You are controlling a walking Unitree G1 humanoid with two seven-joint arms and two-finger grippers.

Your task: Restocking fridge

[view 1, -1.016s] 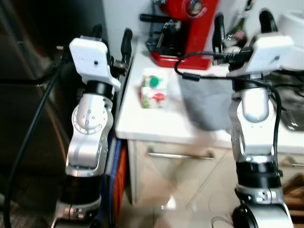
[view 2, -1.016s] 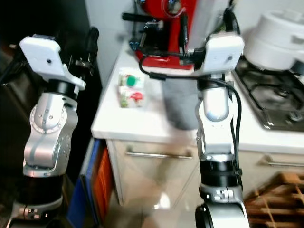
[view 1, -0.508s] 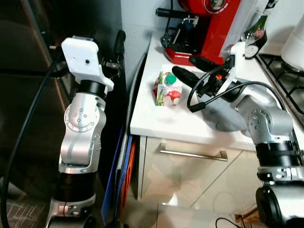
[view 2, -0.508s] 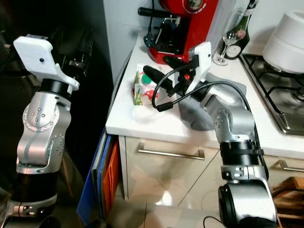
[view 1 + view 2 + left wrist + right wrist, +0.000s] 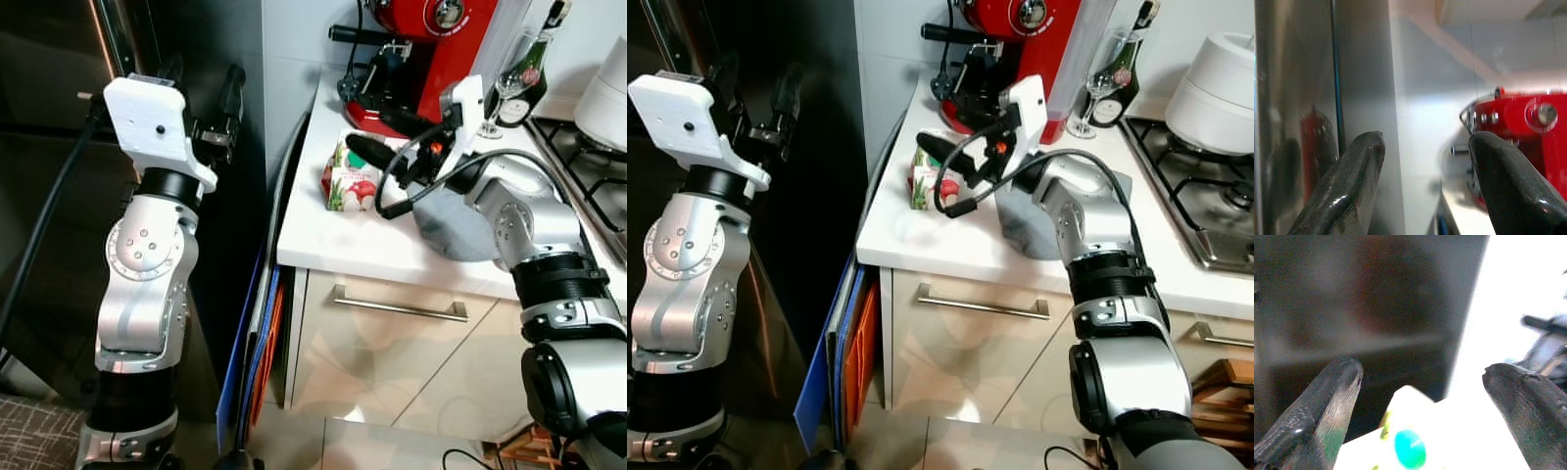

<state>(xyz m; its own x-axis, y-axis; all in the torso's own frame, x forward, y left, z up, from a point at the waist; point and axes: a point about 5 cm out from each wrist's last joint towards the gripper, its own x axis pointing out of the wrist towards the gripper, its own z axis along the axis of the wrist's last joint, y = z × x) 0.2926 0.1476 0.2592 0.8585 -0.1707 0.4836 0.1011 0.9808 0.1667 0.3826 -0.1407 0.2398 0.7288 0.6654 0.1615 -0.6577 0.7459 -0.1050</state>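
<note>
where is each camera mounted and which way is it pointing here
Left eye view: on the head, looking down at the counter; both arms show.
Right eye view: same scene; right gripper open at the carton.
Left wrist view: along the open left gripper toward the fridge side and red coffee machine.
Right wrist view: along the right fingers onto the carton's green cap.
Shared: carton, coffee machine.

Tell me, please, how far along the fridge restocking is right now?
Early on. Nothing looks stocked: the carton sits on the counter. In hand: the right hand, open, straddles the carton without gripping. The left hand hangs open by the fridge. Left: grasp, carry, put inside.
</note>
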